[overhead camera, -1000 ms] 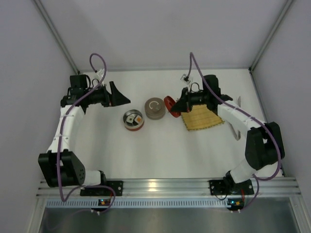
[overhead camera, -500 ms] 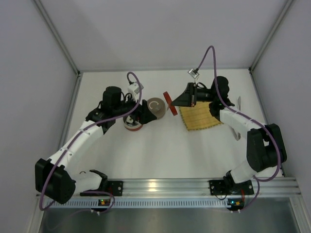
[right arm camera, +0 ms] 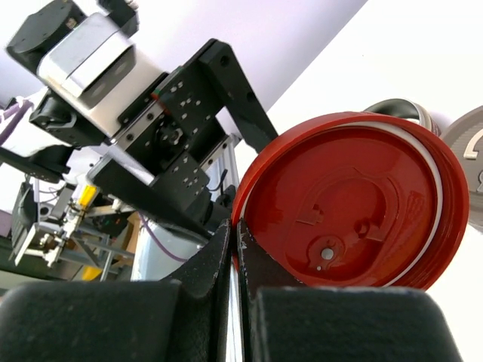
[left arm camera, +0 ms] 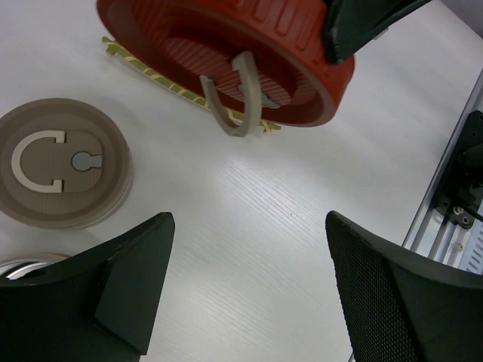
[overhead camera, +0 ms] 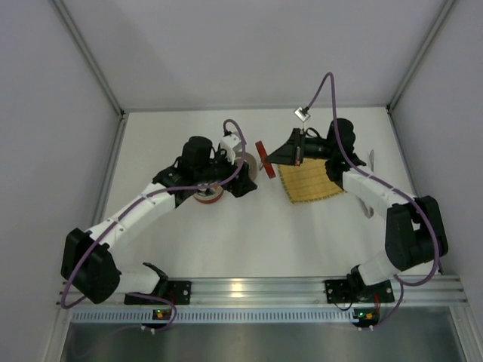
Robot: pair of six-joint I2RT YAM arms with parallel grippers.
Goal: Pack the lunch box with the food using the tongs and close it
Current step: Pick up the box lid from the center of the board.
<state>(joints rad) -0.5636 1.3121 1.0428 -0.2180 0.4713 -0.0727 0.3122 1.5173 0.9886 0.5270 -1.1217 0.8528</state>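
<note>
Top external view showed my right gripper (overhead camera: 270,160) pinching the red lid (overhead camera: 261,157) aloft, left gripper (overhead camera: 238,181) spread empty near the lunch box (overhead camera: 205,196); closing was not yet done, I judged.

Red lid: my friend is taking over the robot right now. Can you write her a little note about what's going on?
Left tool: open, empty, hovering over the table beside the brown inner lid.
Right tool: shut on the rim of the red lid, holding it up on edge.
Lunch box: mostly hidden under the left arm. Bamboo mat looks bare. Tongs lie right of it.
Done: food probably packed, but the box's inside is partly hidden.
Left: likely the brown inner lid on, then the red lid.
</note>
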